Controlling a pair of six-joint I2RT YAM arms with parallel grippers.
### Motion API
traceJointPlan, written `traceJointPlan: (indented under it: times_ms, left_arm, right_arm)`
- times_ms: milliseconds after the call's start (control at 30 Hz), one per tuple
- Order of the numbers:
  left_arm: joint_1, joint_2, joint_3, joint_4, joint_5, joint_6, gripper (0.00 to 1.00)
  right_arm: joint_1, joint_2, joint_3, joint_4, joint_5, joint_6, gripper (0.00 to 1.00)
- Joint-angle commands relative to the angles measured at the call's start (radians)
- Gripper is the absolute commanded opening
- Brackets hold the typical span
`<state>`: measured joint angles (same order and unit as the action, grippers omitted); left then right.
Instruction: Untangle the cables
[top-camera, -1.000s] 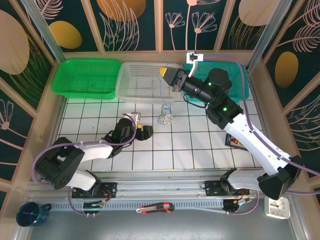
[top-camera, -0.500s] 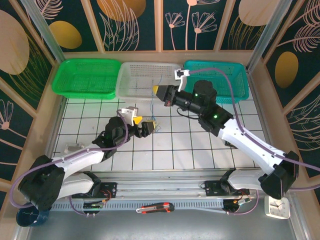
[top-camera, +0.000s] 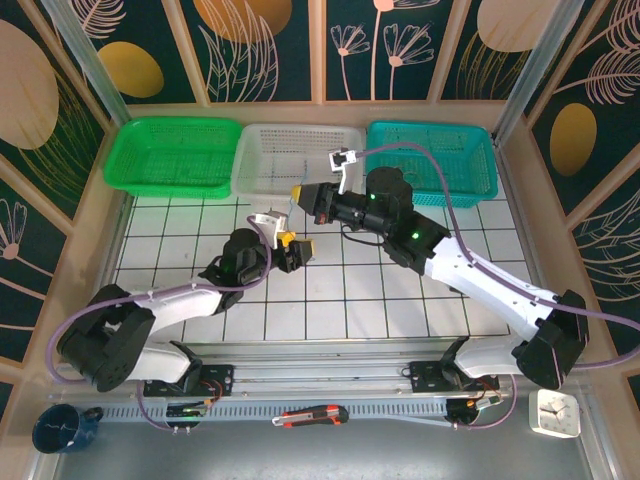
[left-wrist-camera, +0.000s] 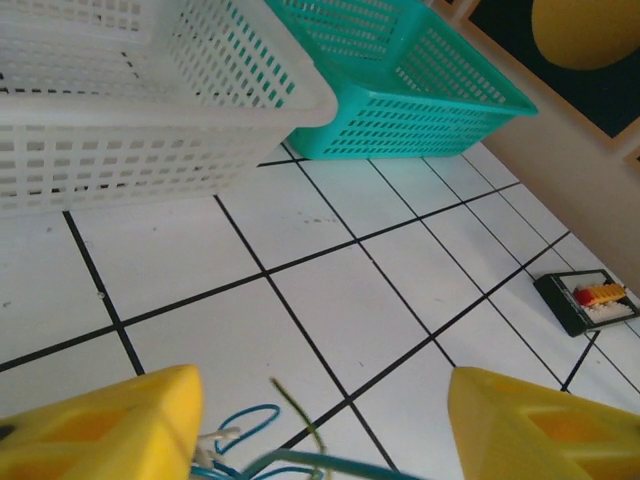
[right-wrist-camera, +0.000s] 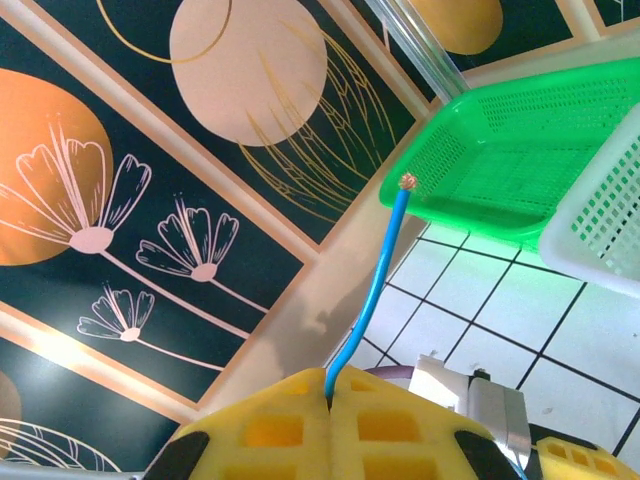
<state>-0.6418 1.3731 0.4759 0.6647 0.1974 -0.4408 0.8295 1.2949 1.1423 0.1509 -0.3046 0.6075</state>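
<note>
Blue cable (right-wrist-camera: 372, 278) stands up out of the seam of the right pincer (right-wrist-camera: 330, 392), whose yellow pads are pressed fully together on it. Its bare coppery tip is uppermost, in front of the green basket (right-wrist-camera: 500, 160) and the flower-painted wall (right-wrist-camera: 150, 200). Other cables (left-wrist-camera: 250, 452), namely blue loops, an olive strand and a white tip, hang above the white-tiled counter (left-wrist-camera: 330, 300) inside the left pincer (left-wrist-camera: 322, 400), close against one finger; its fingers stand well apart with no grip visible, white basket (left-wrist-camera: 150, 150) and teal basket (left-wrist-camera: 420, 100) beyond.
</note>
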Motion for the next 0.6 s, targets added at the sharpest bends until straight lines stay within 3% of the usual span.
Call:
traceJointPlan:
  times_ms: [0, 400, 567]
  left_arm:
    - [-0.005, 0.034, -0.019, 0.101, -0.028, 0.010, 0.59]
    - [-0.004, 0.149, -0.080, 0.218, -0.016, -0.020, 0.32]
    - [-0.004, 0.170, -0.101, 0.244, -0.013, -0.038, 0.28]
  right_arm:
    - [0.008, -0.002, 0.036, -0.006, 0.000, -0.019, 0.00]
    - [-0.030, 0.004, 0.238, 0.021, -0.089, 0.003, 0.00]
    - [-0.096, -0.010, 0.287, 0.110, -0.137, 0.068, 0.00]
